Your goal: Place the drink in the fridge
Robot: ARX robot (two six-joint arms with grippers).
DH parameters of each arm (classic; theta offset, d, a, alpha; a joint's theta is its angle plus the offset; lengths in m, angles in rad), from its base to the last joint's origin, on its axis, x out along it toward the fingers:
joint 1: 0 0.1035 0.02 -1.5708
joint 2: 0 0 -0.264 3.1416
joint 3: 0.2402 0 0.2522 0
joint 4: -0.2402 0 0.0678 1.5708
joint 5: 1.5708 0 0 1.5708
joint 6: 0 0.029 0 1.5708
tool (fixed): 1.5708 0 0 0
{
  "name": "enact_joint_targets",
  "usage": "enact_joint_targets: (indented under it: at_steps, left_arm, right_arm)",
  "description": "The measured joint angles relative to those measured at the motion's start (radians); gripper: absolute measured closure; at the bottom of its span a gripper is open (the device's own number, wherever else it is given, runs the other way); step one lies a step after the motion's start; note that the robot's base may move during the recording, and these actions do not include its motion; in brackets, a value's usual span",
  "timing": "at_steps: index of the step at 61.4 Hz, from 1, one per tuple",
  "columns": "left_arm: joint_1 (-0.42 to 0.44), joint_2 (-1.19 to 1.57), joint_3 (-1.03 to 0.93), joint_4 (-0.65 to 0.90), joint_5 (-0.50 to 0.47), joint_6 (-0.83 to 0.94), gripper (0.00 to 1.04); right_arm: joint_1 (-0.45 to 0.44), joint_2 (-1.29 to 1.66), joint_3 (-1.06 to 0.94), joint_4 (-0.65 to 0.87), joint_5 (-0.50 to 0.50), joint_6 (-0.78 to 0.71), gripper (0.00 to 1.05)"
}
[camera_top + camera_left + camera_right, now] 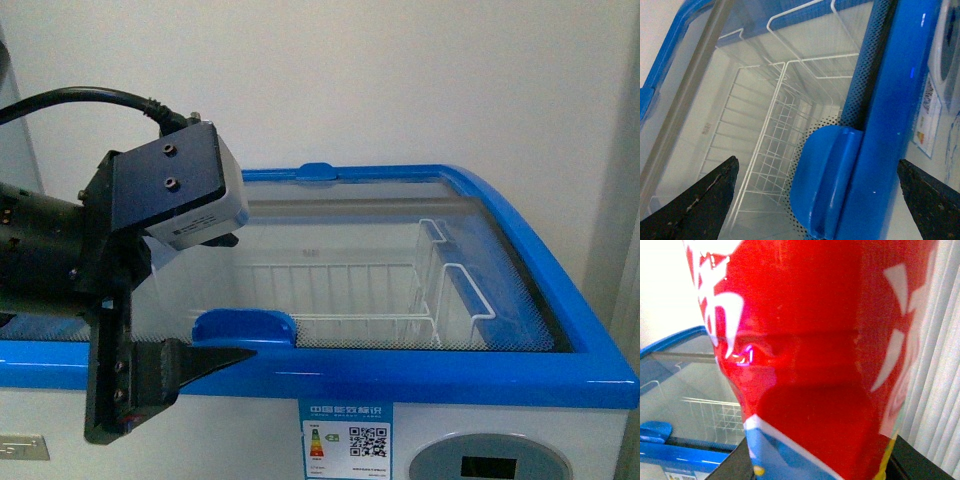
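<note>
Standing shut, the fridge (pixel 480 395) has its sliding glass lid (pixel 340 250) across the whole opening; nothing seen in the wire basket (pixel 330 290). Red drink (pixel 815 340) fills the right wrist view, seemingly clamped in the right gripper (pixel 820 467), outside the fridge. Fingers of the left gripper (pixel 820 200) spread wide, straddling the lid handle (pixel 243 325), not closed on it. Judged early: lid to slide open, drink to go in.

glossy red drink (pixel 810 365), glossy blue plastic on the fridge (pixel 560 362).
</note>
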Motion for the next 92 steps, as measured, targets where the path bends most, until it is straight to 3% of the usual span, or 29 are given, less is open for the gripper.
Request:
enact_joint_targets:
  at_steps: [30,48,59,76,92]
  left_arm:
    - [0.018,0.278,0.297,0.04,-0.001,-0.002,0.08]
    - [0.027,0.449,0.557,0.08,-0.097,-0.01,0.08]
    - [0.034,0.549,0.671,0.212,-0.225,-0.023,0.08]
    - [0.046,0.541,0.587,0.42,-0.361,-0.134,0.08]
    - [0.066,0.328,0.301,0.459,-0.497,-0.457,0.08]
  right_arm:
    - [0.0,0.0,0.0,0.0,0.0,0.0,0.66]
    - [0.0,0.0,0.0,0.0,0.001,0.0,0.66]
    - [0.0,0.0,0.0,0.0,-0.002,0.0,0.66]
    - [0.0,0.0,0.0,0.0,0.0,0.0,0.66]
    - [0.0,0.0,0.0,0.0,0.0,0.0,0.66]
